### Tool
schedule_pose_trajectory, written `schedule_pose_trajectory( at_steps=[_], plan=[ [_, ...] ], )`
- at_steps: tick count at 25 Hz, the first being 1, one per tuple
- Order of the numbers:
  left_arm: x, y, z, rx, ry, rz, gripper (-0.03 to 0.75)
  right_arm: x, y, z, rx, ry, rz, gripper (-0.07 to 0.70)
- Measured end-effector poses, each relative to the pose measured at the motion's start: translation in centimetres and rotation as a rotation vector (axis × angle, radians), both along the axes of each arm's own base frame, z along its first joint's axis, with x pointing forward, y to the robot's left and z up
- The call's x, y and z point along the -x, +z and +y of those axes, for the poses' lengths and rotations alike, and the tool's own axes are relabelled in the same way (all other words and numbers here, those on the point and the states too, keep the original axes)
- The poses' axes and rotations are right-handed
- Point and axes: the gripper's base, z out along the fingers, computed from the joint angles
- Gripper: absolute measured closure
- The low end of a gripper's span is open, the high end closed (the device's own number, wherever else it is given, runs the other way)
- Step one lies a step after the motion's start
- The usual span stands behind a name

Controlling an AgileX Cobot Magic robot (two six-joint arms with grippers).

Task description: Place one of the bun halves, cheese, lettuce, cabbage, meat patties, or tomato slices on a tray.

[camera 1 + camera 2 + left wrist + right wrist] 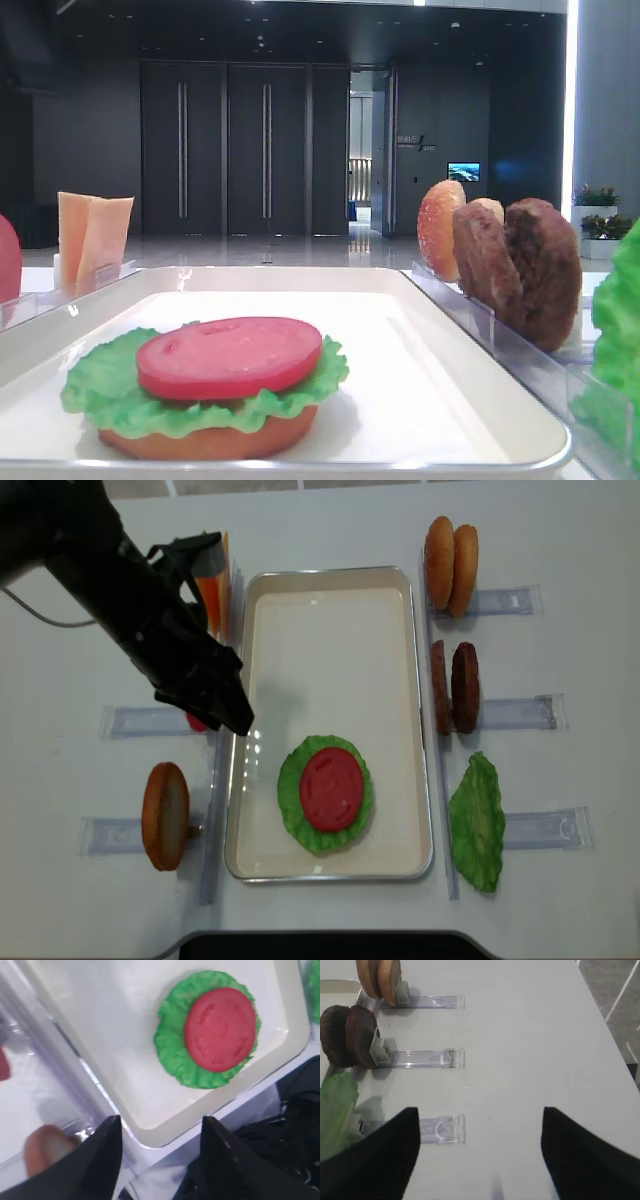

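On the tray (pixel 330 590) we see a tomato slice (pixel 331 788) lying flat on a green lettuce leaf (pixel 292 805), and in the low exterior view a bun half (pixel 210 442) shows beneath the leaf, so the three make a stack near the tray's front end. The rest of the tray's floor is bare white.

To the right of the tray, standing on edge in clear racks (pixel 500 601), we find two bun halves (pixel 450 564), two meat patties (pixel 453 686) and a second lettuce leaf (pixel 477 822). To the left stand the cheese slices (pixel 212 585), another bun half (pixel 166 815) and a bit of red just under the arm.

Our left claw (pixel 228 712) hangs over the tray's left rim, its jaws parted with nothing between them. Our right claw (pixel 480 1152) hovers over the bare white surface (pixel 535 1035) right of the racks, its jaws wide apart and holding nothing.
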Motion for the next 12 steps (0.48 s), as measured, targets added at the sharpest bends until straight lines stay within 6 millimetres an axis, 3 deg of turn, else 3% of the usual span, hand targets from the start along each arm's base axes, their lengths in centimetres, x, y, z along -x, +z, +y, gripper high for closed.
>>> schedule_pose_trajectory(
  at_steps=[6, 12],
  plan=[
    [0.3, 2.8, 2.5, -0.225, 0.080, -0.127, 0.325, 0.0, 0.0, 0.0, 0.000, 0.000, 0.000, 0.145],
    [0.4, 3.2, 2.9, -0.256, 0.094, -0.150, 0.323, 0.0, 0.0, 0.0, 0.000, 0.000, 0.000, 0.145]
  ],
)
